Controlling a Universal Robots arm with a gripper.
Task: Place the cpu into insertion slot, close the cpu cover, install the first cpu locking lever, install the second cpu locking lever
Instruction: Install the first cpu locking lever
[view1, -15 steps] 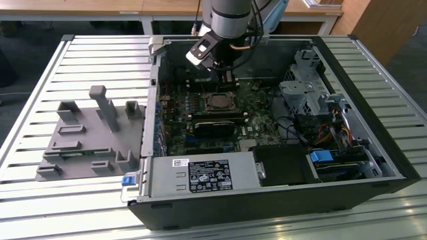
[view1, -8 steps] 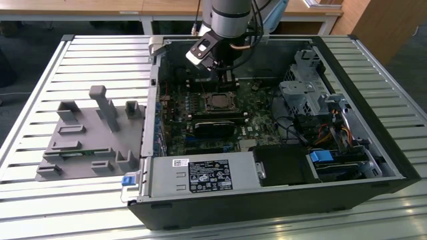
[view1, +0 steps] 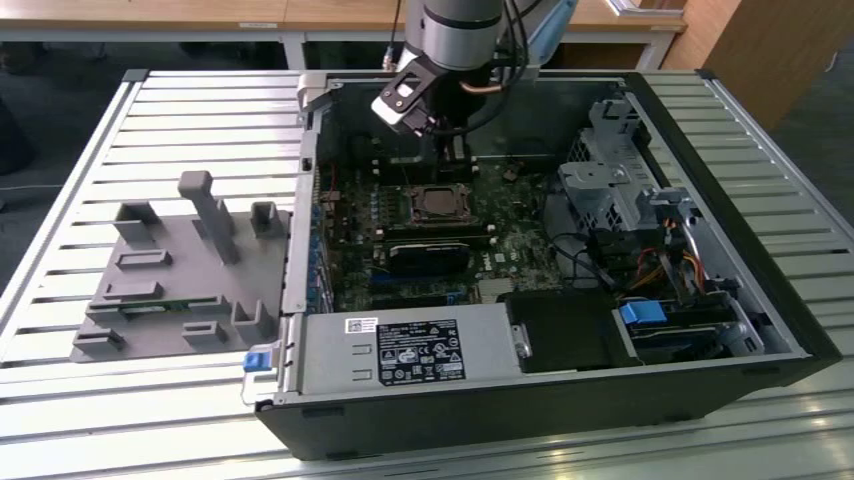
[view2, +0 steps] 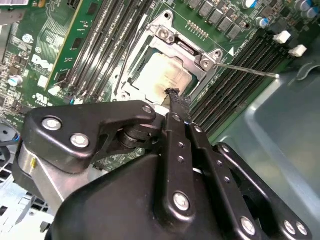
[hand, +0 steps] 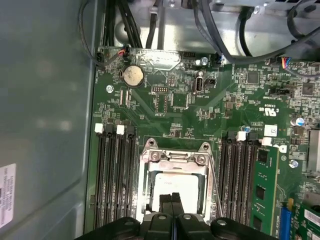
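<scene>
Hanging just above the seated cpu (hand: 176, 184) is the end effector (hand: 172, 196).

Glossy metal cpu cover (view2: 186, 49), matt black gripper (view2: 173, 95)

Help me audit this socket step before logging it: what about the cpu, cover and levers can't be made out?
- First wrist view: the end effector covers one edge of the cpu cover and the cpu.
- Second wrist view: the end effector's tip hides whether it touches the cpu.
- Second wrist view: the locking lever has an unclear latch state.
- Exterior view: the insertion slot is too small to show levers.
</scene>
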